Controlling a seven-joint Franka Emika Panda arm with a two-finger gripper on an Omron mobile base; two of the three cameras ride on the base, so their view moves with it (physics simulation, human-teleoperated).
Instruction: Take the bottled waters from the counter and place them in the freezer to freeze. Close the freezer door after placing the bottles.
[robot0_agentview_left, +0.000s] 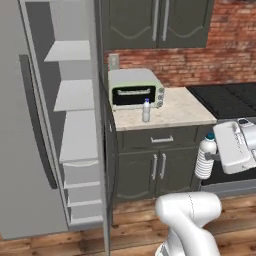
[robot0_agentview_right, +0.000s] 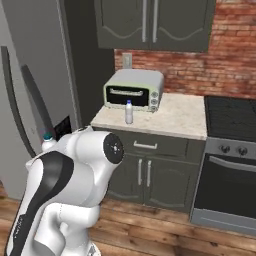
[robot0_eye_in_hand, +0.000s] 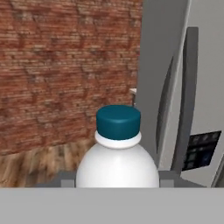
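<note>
The claw (robot0_agentview_left: 212, 156) is clenched around one bottled water (robot0_agentview_left: 205, 158), holding it upright in the air in front of the lower cabinets, beside the stove. The second bottle (robot0_agentview_left: 146, 110) stands on the counter (robot0_agentview_left: 185, 114) just before the toaster oven (robot0_agentview_left: 135, 88). The freezer door (robot0_agentview_left: 22, 150) stands swung open, its shelves (robot0_agentview_left: 75, 95) showing

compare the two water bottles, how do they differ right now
The held bottle is clamped in the gripper, off the counter; the other bottle stands free on the counter before the toaster oven. The held bottle hangs by the stove; the other is nearer the open freezer. Both are upright with caps on.
</note>
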